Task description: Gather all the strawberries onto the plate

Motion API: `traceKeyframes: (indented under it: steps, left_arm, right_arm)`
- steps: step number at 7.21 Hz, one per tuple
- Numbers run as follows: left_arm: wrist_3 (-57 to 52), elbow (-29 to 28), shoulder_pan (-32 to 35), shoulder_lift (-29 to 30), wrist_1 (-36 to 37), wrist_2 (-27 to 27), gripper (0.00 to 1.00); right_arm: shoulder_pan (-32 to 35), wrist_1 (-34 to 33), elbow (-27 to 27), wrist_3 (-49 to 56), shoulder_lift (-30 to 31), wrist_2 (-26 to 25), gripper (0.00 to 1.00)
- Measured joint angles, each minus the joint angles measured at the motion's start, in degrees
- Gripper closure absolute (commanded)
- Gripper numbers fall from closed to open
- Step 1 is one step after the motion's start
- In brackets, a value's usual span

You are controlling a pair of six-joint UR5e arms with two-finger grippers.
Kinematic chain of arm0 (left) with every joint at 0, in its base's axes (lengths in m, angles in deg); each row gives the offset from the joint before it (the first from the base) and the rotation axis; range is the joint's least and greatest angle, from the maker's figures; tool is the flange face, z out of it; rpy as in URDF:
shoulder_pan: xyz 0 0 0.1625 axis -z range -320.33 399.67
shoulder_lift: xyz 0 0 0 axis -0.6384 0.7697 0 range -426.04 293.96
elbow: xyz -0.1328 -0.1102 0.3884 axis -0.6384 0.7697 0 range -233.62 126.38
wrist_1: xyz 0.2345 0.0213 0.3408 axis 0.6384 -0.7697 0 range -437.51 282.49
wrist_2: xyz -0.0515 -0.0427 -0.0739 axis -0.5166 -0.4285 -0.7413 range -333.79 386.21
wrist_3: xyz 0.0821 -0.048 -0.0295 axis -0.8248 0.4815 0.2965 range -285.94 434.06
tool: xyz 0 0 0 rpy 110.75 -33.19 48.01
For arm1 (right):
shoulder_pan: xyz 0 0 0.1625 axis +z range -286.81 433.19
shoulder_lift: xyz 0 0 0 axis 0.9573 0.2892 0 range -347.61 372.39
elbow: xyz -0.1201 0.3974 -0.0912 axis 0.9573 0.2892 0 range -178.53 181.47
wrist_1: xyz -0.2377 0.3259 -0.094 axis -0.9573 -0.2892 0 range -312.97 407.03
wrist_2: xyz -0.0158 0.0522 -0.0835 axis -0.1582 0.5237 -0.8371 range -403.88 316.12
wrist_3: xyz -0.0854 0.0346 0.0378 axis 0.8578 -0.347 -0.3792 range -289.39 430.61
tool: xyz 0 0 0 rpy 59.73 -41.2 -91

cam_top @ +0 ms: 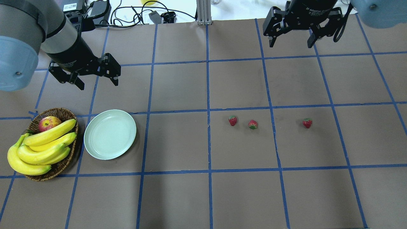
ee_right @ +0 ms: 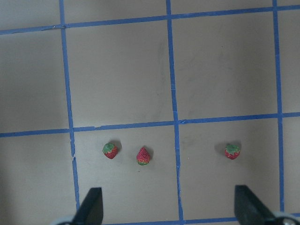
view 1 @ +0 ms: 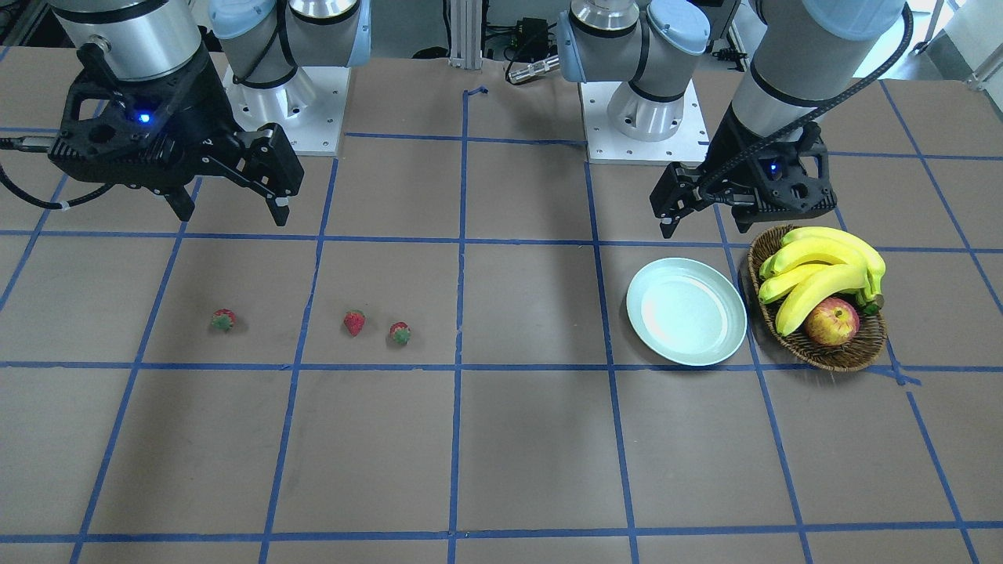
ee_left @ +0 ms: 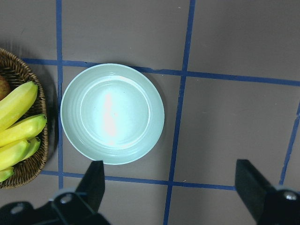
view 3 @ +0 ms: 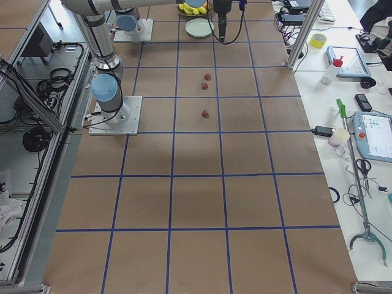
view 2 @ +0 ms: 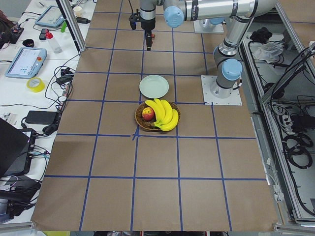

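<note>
Three strawberries lie in a row on the brown table: one (cam_top: 232, 120), a second (cam_top: 253, 124) just beside it, and a third (cam_top: 307, 123) further right. They also show in the right wrist view (ee_right: 110, 150) (ee_right: 143, 156) (ee_right: 231, 151). The pale mint-green plate (cam_top: 110, 134) is empty and sits on the left side next to the basket. My left gripper (cam_top: 98, 83) is open and empty, hovering behind the plate (ee_left: 112, 113). My right gripper (cam_top: 291, 43) is open and empty, high above the table behind the strawberries.
A brown wicker basket (cam_top: 60, 111) with a bunch of bananas (cam_top: 41, 146) and a red-yellow apple (cam_top: 49, 123) stands just left of the plate. Blue tape lines grid the table. Both arm bases are mounted at the table's robot-side edge.
</note>
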Motion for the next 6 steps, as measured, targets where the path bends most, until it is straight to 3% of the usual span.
traceKeyframes:
  steps: [6]
  left_arm:
    - [0.0,0.1,-0.1,0.0,0.1,0.2,0.00]
  right_arm:
    - [0.0,-0.3,-0.3,-0.2,-0.5,-0.5,0.00]
